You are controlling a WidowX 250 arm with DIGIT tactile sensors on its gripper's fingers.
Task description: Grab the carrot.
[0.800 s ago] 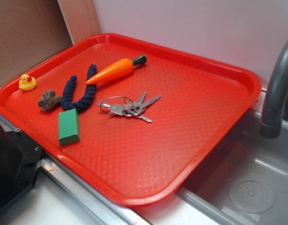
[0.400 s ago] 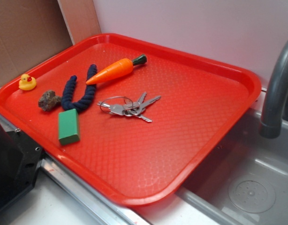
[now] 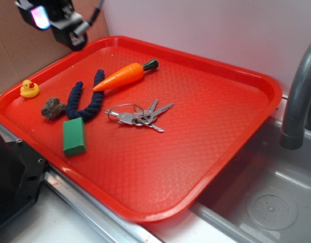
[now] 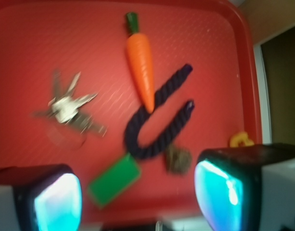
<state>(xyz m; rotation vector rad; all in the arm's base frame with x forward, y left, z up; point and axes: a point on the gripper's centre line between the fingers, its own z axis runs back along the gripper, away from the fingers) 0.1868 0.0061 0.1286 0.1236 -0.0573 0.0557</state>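
The orange carrot (image 3: pixel 121 76) with a dark green stem cap lies on the red tray (image 3: pixel 216 116), at its far left part, its tip touching a dark blue rope (image 3: pixel 86 97). In the wrist view the carrot (image 4: pixel 141 61) lies top centre, stem up. My gripper (image 3: pixel 54 17) is high at the top left of the exterior view, above the tray's far left edge and well apart from the carrot. In the wrist view my gripper (image 4: pixel 138 197) is open and empty, its two pads wide apart at the bottom corners.
On the tray lie a bunch of keys (image 3: pixel 140 116), a green block (image 3: pixel 74 136), a brown lump (image 3: pixel 53 108) and a yellow duck (image 3: pixel 29 89). A grey tap (image 3: pixel 299 96) and a sink (image 3: pixel 269 202) are at the right. Cardboard stands behind at the left.
My gripper has come into the exterior view at the top left; it was out of view before. The things on the tray have not moved.
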